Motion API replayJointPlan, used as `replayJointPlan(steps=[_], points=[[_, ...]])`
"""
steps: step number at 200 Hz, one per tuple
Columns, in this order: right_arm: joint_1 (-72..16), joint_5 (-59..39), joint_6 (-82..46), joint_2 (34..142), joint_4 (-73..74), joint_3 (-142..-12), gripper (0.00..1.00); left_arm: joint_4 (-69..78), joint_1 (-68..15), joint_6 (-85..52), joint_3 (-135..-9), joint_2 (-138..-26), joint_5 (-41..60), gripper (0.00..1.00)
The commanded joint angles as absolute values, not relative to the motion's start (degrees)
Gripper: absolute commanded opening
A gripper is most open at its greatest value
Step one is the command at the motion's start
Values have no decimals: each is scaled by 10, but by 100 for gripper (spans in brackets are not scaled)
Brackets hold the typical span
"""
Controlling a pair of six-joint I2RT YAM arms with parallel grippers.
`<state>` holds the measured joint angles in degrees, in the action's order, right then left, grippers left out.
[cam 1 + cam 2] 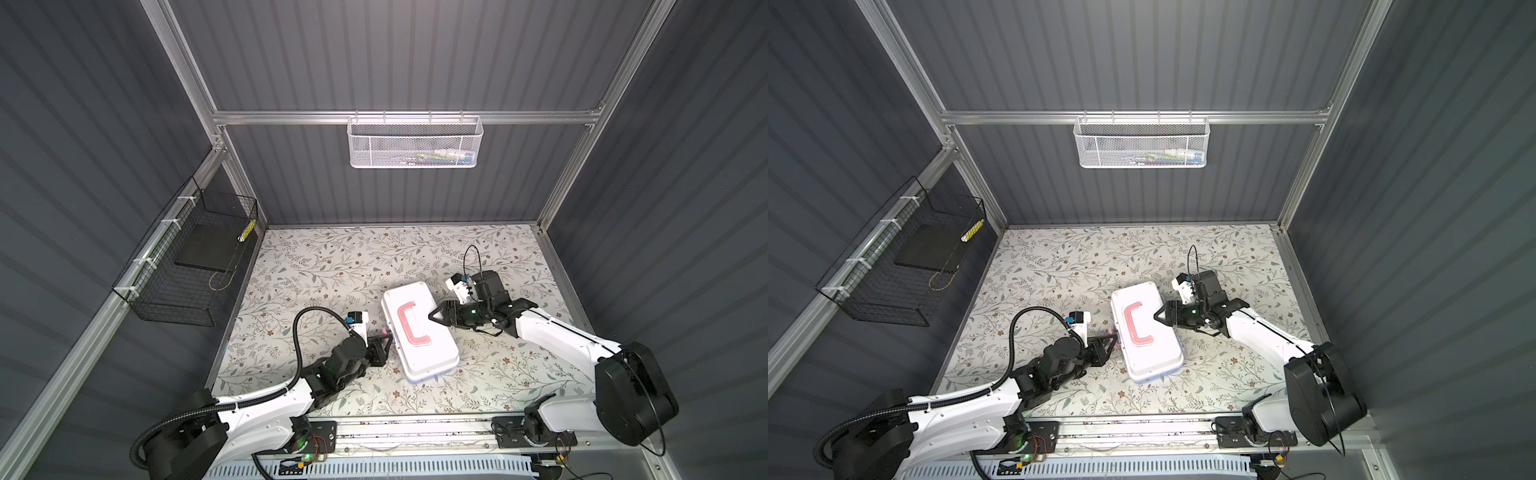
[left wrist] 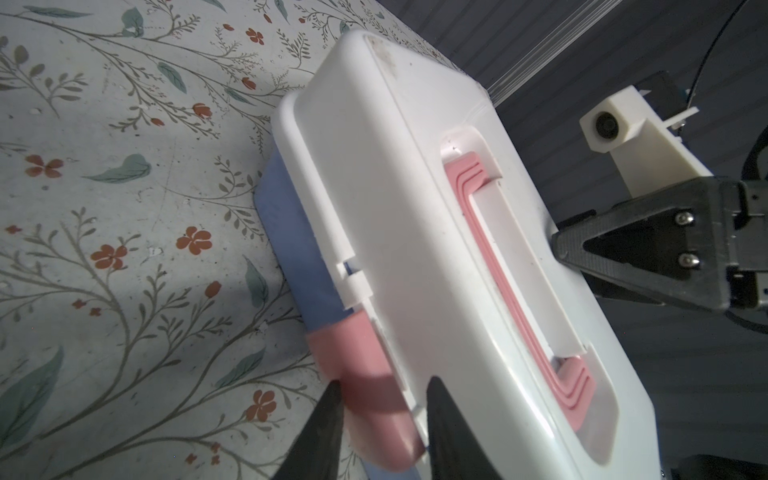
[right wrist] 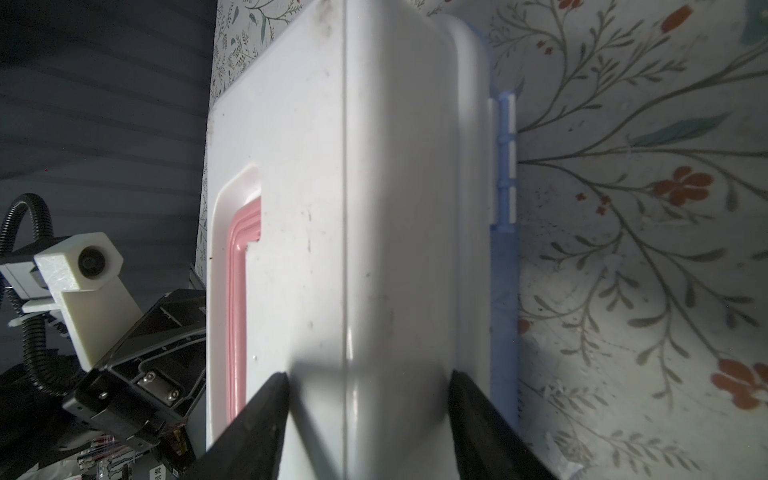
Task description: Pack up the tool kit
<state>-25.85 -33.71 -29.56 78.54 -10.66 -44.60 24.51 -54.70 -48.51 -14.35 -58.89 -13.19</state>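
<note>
The tool kit (image 1: 419,328) (image 1: 1146,332) lies closed on the floral table, its white lid (image 2: 415,208) (image 3: 332,208) up and the pink handle (image 1: 409,326) folded flat. The light blue base (image 2: 291,249) shows under the lid. On the kit's left long side my left gripper (image 1: 388,336) (image 1: 1115,338) (image 2: 384,384) is part open around the pink latch (image 2: 353,361), one finger outside the latch and one on the lid. At the opposite long side my right gripper (image 1: 432,316) (image 1: 1156,316) (image 3: 368,376) clasps the lid's edge, one finger on top and one against the side wall. The tools are hidden.
A white mesh basket (image 1: 415,141) (image 1: 1140,143) with small items hangs on the back wall. On the left wall hangs a black wire basket (image 1: 187,270) (image 1: 901,257) holding a dark slab. An aluminium rail (image 1: 415,428) runs along the table's front edge.
</note>
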Motion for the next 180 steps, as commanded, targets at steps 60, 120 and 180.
replayJointPlan(steps=[60, 120, 180], points=[[-271, -370, -296, 807, -111, -446, 62, 251, -549, -475, -156, -587, -120, 30], [-270, -371, -297, 811, -109, -446, 62, 249, -548, -474, -159, -587, -118, 29], [-271, -379, -296, 812, -104, -444, 62, 251, -548, -460, -166, -589, -119, 30]])
